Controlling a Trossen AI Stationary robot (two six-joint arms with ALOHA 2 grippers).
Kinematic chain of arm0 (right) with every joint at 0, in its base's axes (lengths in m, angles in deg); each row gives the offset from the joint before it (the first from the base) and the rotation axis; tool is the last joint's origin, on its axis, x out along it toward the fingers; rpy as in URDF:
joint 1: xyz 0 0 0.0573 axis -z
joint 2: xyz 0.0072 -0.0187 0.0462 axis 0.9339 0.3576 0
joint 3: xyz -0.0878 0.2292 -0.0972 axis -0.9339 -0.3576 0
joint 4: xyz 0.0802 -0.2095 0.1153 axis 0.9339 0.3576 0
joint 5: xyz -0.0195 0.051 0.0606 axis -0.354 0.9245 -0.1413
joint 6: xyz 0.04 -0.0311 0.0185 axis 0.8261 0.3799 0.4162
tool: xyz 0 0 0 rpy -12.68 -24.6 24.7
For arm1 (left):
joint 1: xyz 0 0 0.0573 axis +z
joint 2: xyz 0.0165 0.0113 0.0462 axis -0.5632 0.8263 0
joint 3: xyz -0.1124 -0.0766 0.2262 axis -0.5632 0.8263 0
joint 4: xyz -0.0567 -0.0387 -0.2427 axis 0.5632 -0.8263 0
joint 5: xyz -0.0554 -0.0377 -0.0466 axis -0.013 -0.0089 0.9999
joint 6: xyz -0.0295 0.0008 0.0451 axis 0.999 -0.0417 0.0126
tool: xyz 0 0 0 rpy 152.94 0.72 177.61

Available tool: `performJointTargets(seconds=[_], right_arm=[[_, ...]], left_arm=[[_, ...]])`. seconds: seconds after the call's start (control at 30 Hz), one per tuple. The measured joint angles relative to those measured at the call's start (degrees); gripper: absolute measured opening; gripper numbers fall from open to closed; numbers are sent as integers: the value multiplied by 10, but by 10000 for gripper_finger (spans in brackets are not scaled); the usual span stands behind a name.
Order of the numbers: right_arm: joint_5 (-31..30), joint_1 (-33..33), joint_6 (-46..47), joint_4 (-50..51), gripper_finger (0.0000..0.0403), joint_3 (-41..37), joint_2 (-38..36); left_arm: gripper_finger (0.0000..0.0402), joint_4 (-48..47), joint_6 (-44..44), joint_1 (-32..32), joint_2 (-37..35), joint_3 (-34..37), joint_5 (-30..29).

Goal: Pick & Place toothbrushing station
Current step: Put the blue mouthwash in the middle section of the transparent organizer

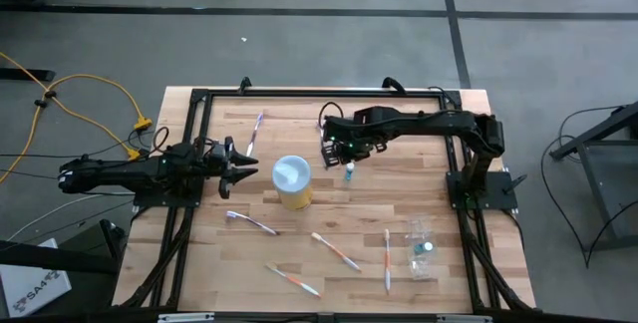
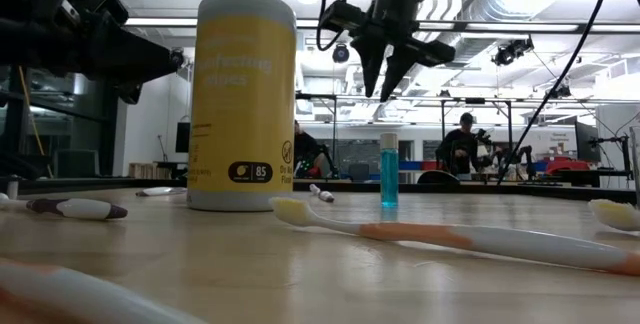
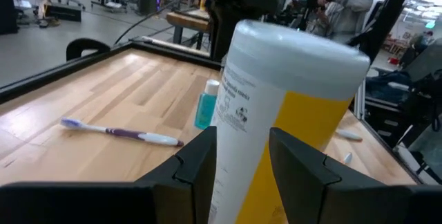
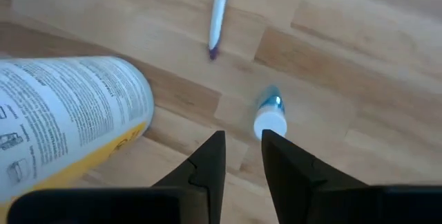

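A small blue bottle point(image 1: 349, 171) stands upright on the wooden table; it also shows in the low view point(image 2: 388, 171) and in the right wrist view point(image 4: 269, 117). My right gripper point(image 2: 383, 89) hangs open just above it, fingers pointing down, touching nothing. My left gripper point(image 1: 251, 166) is open and level, just short of a yellow wipes canister point(image 1: 292, 181). A clear holder cup point(image 1: 421, 248) lies near the right front with a teal-capped bottle in it. Several thin toothbrushes lie flat: a purple one point(image 1: 256, 131) at the far side and an orange one point(image 1: 336, 251) at the near side.
The tall yellow canister point(image 2: 245, 99) stands upright between the two grippers, close to the blue bottle. An orange-handled toothbrush point(image 2: 450, 234) lies near the front edge. A black frame point(image 1: 199, 99) borders the table. People show in the room beyond.
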Motion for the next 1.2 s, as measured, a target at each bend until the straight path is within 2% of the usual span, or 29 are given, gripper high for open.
performJointTargets(seconds=[0.2,0.4,0.67,1.03,1.2], right_arm=[[33,9,-18,-17,87,0,0],[7,20,74,-10,87,0,2],[0,23,91,2,85,0,2],[20,15,76,13,9,0,2],[8,11,61,21,10,0,2]], left_arm=[[130,23,1,0,0,0,0],[130,23,7,0,0,0,0],[130,23,7,0,0,0,0],[130,23,9,0,0,0,0],[130,23,9,0,0,0,0]])
